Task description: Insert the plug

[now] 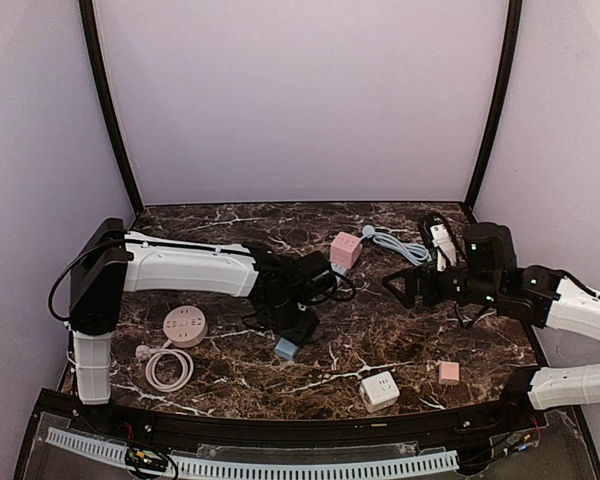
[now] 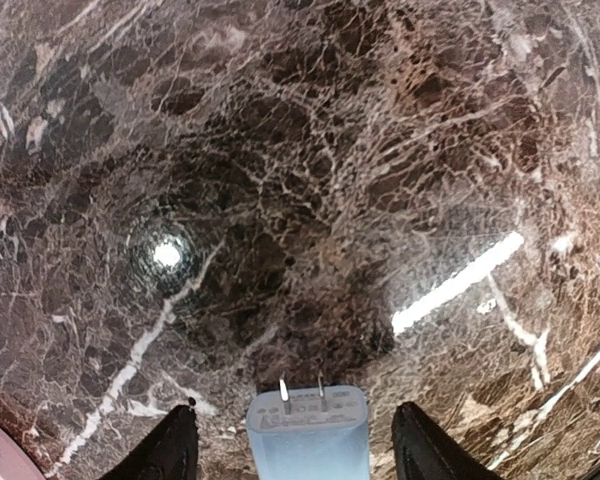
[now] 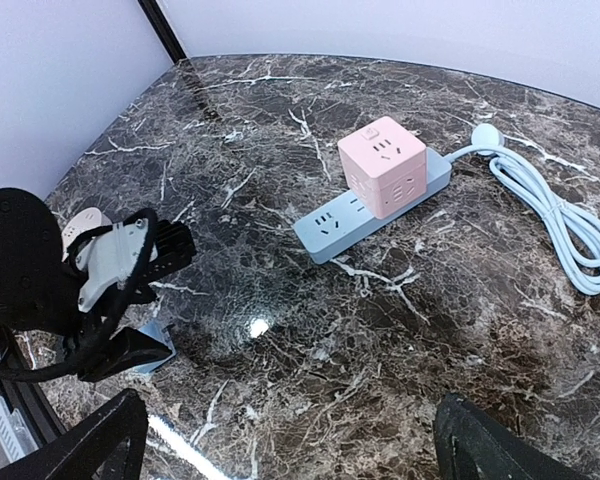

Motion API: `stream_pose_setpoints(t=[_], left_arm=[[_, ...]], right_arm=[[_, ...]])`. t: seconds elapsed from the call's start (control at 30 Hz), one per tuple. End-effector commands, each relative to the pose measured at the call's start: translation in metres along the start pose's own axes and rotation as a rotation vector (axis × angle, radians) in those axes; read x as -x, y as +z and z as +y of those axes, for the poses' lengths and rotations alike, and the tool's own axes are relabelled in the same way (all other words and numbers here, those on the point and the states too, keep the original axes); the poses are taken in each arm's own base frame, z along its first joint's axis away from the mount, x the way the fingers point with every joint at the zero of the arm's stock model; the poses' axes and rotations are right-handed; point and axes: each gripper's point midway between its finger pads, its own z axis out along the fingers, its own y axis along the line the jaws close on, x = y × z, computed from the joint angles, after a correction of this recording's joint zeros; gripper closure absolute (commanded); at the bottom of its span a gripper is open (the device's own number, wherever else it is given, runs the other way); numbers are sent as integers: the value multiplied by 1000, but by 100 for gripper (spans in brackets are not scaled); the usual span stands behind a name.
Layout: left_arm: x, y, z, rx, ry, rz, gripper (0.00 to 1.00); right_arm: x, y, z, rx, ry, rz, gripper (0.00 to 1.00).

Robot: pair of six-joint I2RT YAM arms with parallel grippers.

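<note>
A light blue plug (image 2: 308,435) lies on the dark marble table (image 2: 310,180) with its two metal prongs pointing away from the wrist. My left gripper (image 2: 295,418) is down over it and open, a black finger (image 2: 170,450) on each side with a gap to the plug. From above, the plug (image 1: 286,348) pokes out under the left gripper (image 1: 292,338). A grey-blue power strip (image 3: 345,218) with a pink cube socket (image 3: 382,165) on it lies further back. My right gripper (image 3: 290,425) hovers wide open and empty, right of centre (image 1: 400,286).
A round pink socket (image 1: 184,325) with a coiled white cord (image 1: 168,368) sits at the left. A white cube socket (image 1: 379,390) and a small pink adapter (image 1: 448,372) lie near the front edge. The strip's pale cable (image 3: 555,205) loops at the back right.
</note>
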Motion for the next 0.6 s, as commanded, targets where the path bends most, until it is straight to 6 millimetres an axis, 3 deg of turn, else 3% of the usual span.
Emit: stream_pose_setpoints(t=[0.0, 0.2, 0.33, 0.57], left_arm=[[-16, 2, 1, -13, 36, 105, 36], [-23, 6, -2, -33, 47, 153, 40], [-23, 12, -1, -33, 52, 167, 48], [-19, 15, -2, -33, 54, 171, 50]], right_arm=[[3, -1, 6, 30, -9, -26, 2], [2, 0, 6, 30, -8, -23, 1], [2, -1, 6, 31, -8, -25, 1], [0, 1, 5, 29, -6, -21, 1]])
